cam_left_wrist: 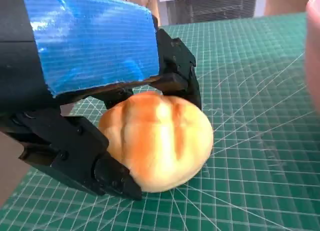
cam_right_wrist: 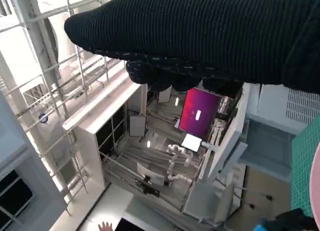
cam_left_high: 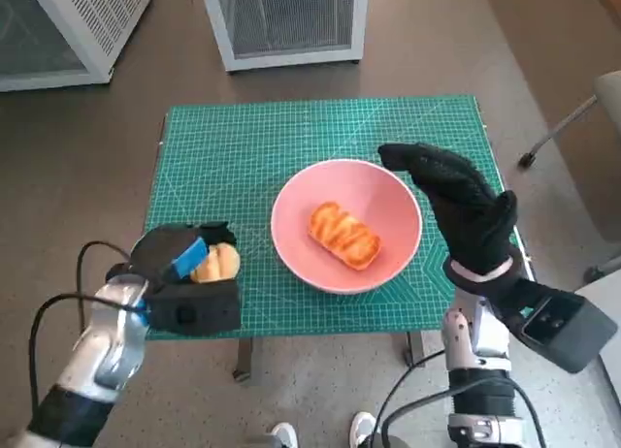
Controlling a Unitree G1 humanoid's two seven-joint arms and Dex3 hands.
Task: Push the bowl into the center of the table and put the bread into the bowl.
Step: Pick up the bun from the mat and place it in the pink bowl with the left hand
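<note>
Green cutting mat (cam_left_high: 243,157) covers the small table, with brown floor around it and white cabinets at the far side. On the mat the pink bowl (cam_left_high: 398,210) sits roughly in the middle, a little to the right, so the push looks done or all but done. A striped loaf (cam_left_high: 343,236) already lies inside the bowl. A second piece, a round bread roll (cam_left_wrist: 160,141), rests on the mat near the left front corner, well apart from the bowl.

The left hand (cam_left_high: 184,273) has its black fingers (cam_left_wrist: 175,81) wrapped around the roll from both sides, touching it, while the roll still appears to rest on the mat; I judge the grasp made and the lift not yet begun. The right hand (cam_left_high: 466,206) hovers at the bowl's right rim with its gloved fingers stretched out and holding nothing; it is well above the rim, not touching it.

What is left, as I judge it: raise the roll, carry it right over the rim, and set it beside the loaf
</note>
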